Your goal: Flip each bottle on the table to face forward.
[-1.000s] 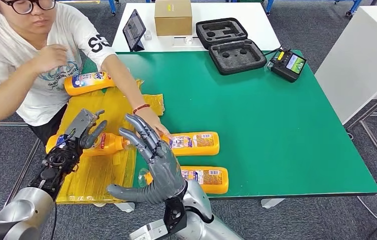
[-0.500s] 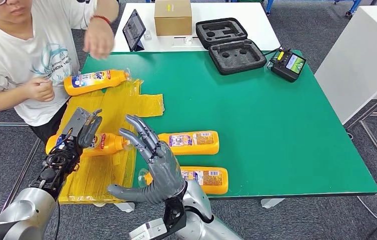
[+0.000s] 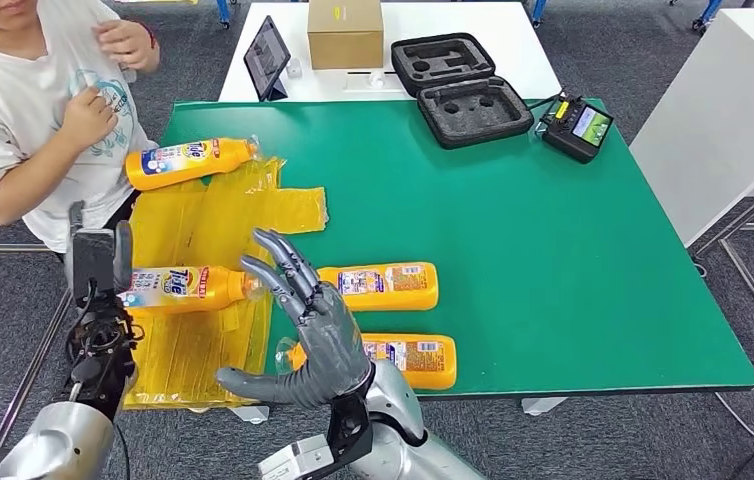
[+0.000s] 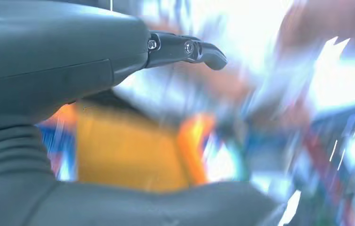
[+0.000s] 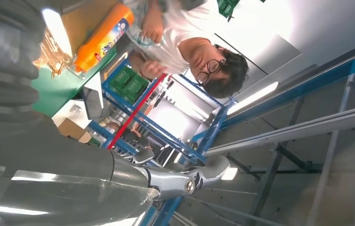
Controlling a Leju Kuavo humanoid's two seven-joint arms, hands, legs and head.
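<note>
Green, matte and flat, the surface [image 3: 553, 250] carries four orange plastic bottles, each a flattened oblong lying on its side. A crinkled sheet of yellow plastic film [image 3: 208, 235] covers its left part. On that sheet the far bottle [image 3: 188, 162] lies near a person [image 3: 23, 110] in a white printed shirt, its blue-and-white label up. The bottle by the left hand [image 3: 185, 288] also rests on the film, label up, with its clear cap end toward the middle. Just beyond it, on bare green, the middle bottle [image 3: 381, 285] shows a back label of fine print, and the near bottle [image 3: 413, 358] lies close to the front edge, likewise print side up.

Left hand [image 3: 95, 262] stands upright at the butt of its bottle, metal fingers [image 3: 123, 245] raised; whether it touches the bottle I cannot tell, and the left wrist view is too blurred to settle it. Right hand [image 3: 315, 335] hangs over the front edge with grey fingers spread apart and thumb out, holding nothing, partly hiding the near bottle's cap end.

At the far side sit a black foam case [image 3: 458, 88], a cardboard box [image 3: 346, 33], a tablet [image 3: 268, 60] and a black controller [image 3: 577, 128].
</note>
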